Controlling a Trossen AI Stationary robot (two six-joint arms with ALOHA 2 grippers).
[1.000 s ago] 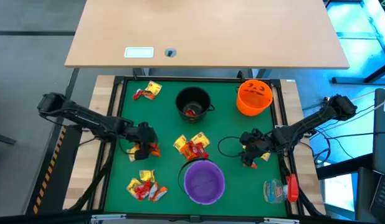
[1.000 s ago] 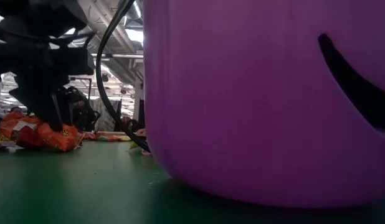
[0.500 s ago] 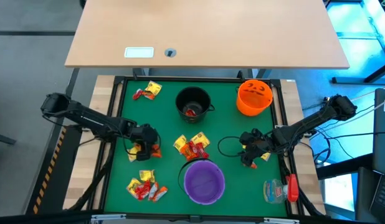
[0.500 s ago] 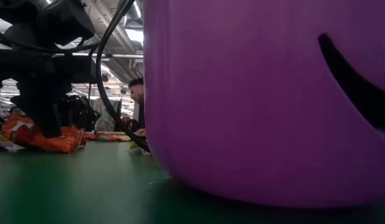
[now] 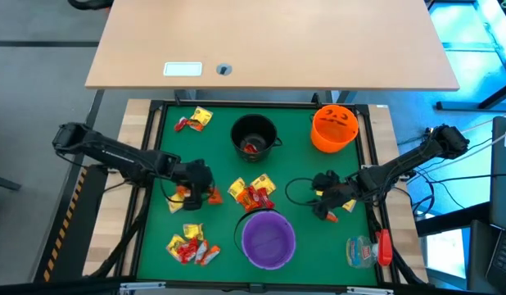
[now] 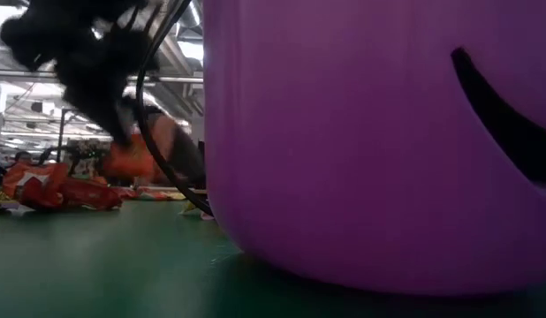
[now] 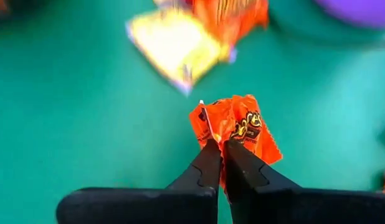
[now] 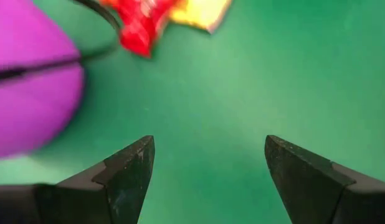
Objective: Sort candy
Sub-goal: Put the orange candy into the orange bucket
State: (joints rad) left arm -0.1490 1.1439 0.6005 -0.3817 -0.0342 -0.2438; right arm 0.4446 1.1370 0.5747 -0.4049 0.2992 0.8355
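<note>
Candy lies in heaps on the green mat: far left (image 5: 194, 120), centre (image 5: 251, 193) and near left (image 5: 187, 244). My left gripper (image 5: 207, 190) hangs a little above the mat between the left edge and the centre heap. It is shut on one orange-wrapped candy (image 7: 237, 124), which the low view shows off the mat (image 6: 132, 163). Another orange candy (image 5: 181, 195) rests on the mat beside it. My right gripper (image 8: 208, 155) stands open over bare mat, right of the purple bowl (image 5: 268, 238), with nothing between its fingers. My left gripper pinches the orange wrapper's crumpled edge (image 7: 212, 134) between its two fingertips (image 7: 208, 155). The fingers slant down from the table's left. The candy hangs at the fingertips, lifted clear of the mat.
A black bowl (image 5: 254, 135) with a red candy inside and an orange bowl (image 5: 334, 127) stand at the far side. A clear plastic item with a red part (image 5: 368, 248) lies near right. A small yellow candy (image 5: 347, 205) sits by my right gripper.
My left gripper has shut on an orange candy, risen, and gone toward the table's right, carrying the candy clear of the mat. The other orange candy has stayed where it was.
</note>
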